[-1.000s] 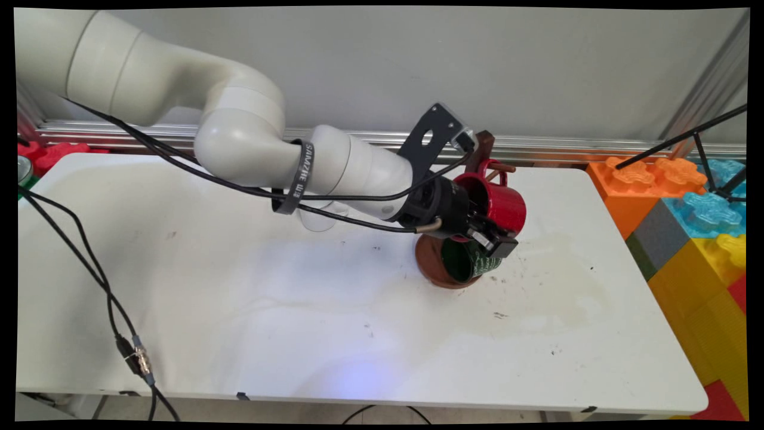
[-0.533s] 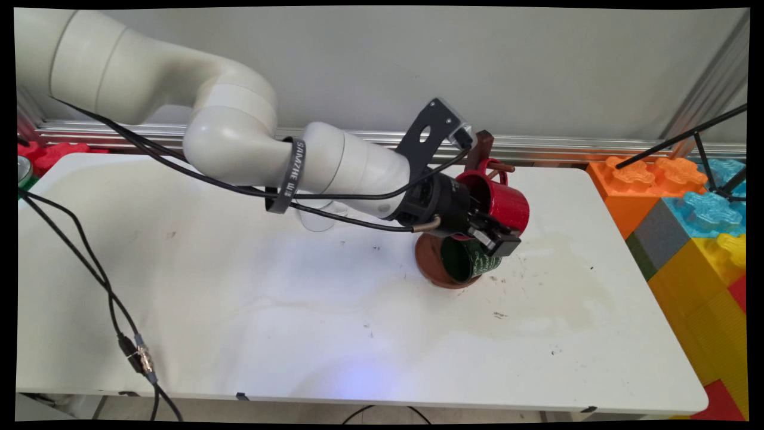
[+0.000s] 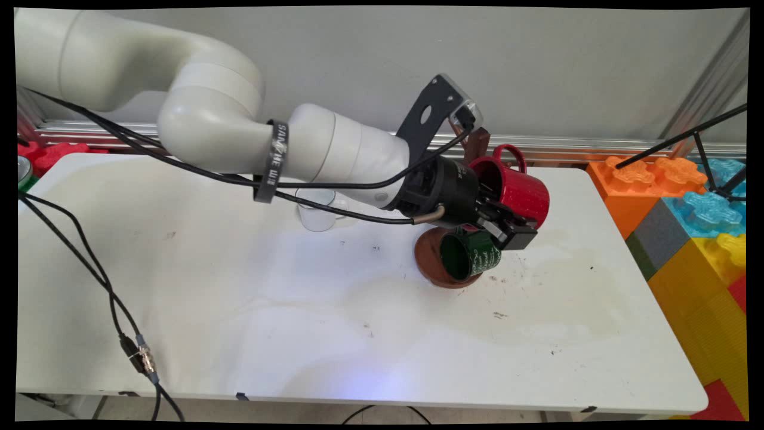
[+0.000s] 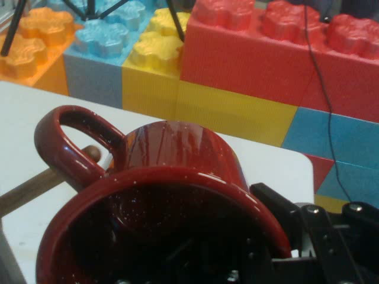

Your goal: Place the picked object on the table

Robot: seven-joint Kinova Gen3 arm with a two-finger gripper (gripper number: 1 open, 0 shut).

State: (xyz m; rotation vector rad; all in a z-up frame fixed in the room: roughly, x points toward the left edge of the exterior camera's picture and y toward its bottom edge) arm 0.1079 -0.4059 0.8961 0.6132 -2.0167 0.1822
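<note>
**Red mug in my grip, lifted beside the mug tree**

My gripper point(image 3: 507, 224) is clamped on the rim of the red mug point(image 3: 518, 190), one finger inside the mouth, the other along the outer wall. The mug lies tipped on its side right of centre in the main view, its mouth facing back toward my wrist, its long axis running toward the right, its handle point(image 3: 512, 154) up. In the hand view the handle point(image 4: 68, 145) curls at upper left, and a wooden peg point(image 4: 41, 180) runs behind its side, its round tip showing in the loop's opening.

Directly below hangs a green mug point(image 3: 471, 257), in front of the brown round base point(image 3: 431, 267) of the mug tree; its post point(image 3: 476, 146) rises behind my wrist.

To the right, bare white table point(image 3: 603, 334) leads to the table edge and the stacked coloured blocks point(image 3: 695, 239). A clear glass point(image 3: 316, 215) stands left of the base, under my forearm.
</note>
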